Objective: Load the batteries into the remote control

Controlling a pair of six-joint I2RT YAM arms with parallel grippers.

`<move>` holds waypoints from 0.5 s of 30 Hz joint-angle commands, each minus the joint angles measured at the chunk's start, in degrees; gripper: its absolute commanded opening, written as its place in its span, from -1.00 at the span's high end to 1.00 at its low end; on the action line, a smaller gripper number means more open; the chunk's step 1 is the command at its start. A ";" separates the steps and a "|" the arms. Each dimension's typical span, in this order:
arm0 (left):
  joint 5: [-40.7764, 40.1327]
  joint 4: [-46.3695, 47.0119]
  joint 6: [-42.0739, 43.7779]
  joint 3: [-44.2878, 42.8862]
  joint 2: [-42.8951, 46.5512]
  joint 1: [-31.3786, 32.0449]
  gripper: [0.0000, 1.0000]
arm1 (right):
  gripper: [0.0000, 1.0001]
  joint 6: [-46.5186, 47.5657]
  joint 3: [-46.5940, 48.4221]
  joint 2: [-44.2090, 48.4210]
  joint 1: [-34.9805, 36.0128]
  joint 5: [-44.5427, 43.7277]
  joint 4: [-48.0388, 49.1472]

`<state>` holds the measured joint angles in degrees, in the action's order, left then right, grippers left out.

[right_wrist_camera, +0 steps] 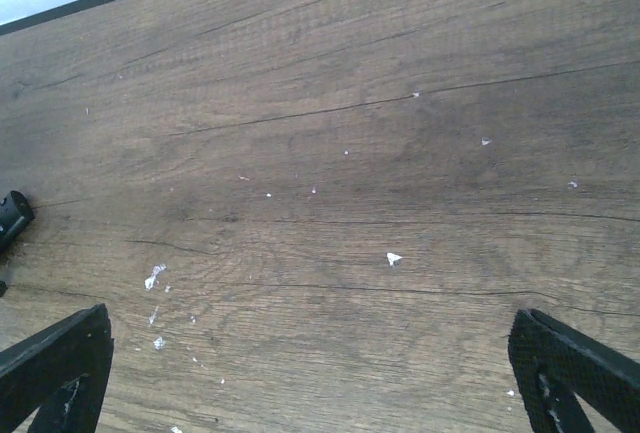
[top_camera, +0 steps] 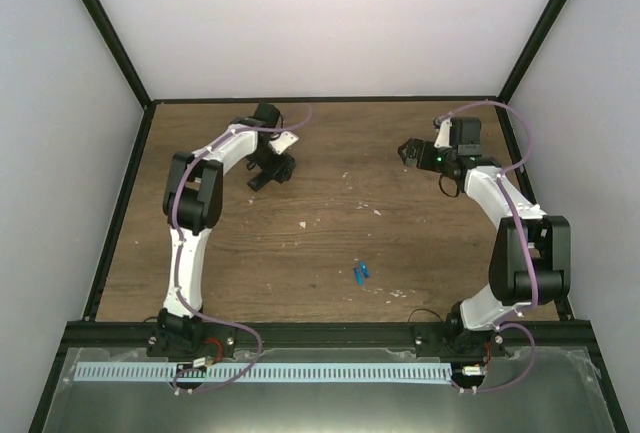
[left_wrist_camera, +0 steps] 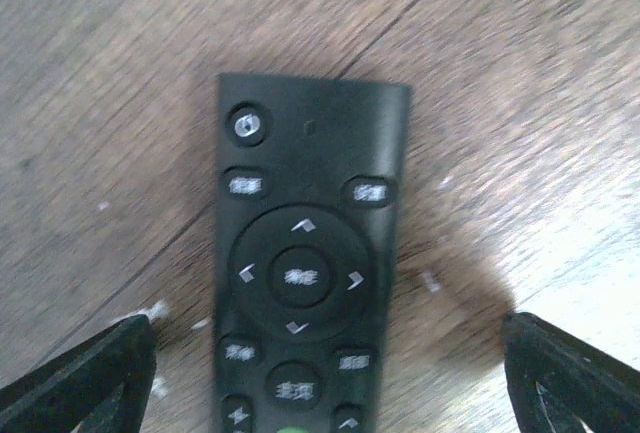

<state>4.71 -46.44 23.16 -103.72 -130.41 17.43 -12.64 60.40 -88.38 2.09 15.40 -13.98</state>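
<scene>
The black remote control (left_wrist_camera: 305, 253) lies on the wooden table with its buttons facing up. My left gripper (left_wrist_camera: 320, 393) is open just above it, one finger on each side, well apart from its edges. In the top view the left gripper (top_camera: 274, 165) is at the back left, with the remote's end (top_camera: 261, 182) sticking out beneath it. The two blue batteries (top_camera: 361, 273) lie together on the table near the front centre, far from both grippers. My right gripper (top_camera: 410, 151) is open and empty at the back right, over bare wood (right_wrist_camera: 315, 383).
Black frame rails (top_camera: 330, 100) and white walls enclose the table at the back and sides. White flecks (right_wrist_camera: 393, 258) dot the wood. A small black object (right_wrist_camera: 12, 215) shows at the left edge of the right wrist view.
</scene>
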 commanded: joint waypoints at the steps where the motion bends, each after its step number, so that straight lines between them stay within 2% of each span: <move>1: -0.42 -1.99 1.34 -1.57 -2.00 0.58 -0.88 | -1.00 -0.35 2.23 -0.40 0.64 0.15 -0.14; 7: 0.64 -2.74 1.34 -1.57 -2.90 0.72 -0.78 | -0.99 -0.52 1.93 -0.19 0.77 0.36 -0.66; 12: -0.17 -3.04 1.45 -1.57 -3.39 0.77 -0.50 | -0.95 -0.41 1.66 0.00 0.81 0.92 -1.28; 15: -0.40 -3.09 1.57 -1.57 -3.61 0.76 -0.22 | -0.94 -0.29 1.35 0.29 0.81 1.05 -1.36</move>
<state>5.23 -47.83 24.05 -104.57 -131.22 18.00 -12.78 60.40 -88.55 2.46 15.62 -14.70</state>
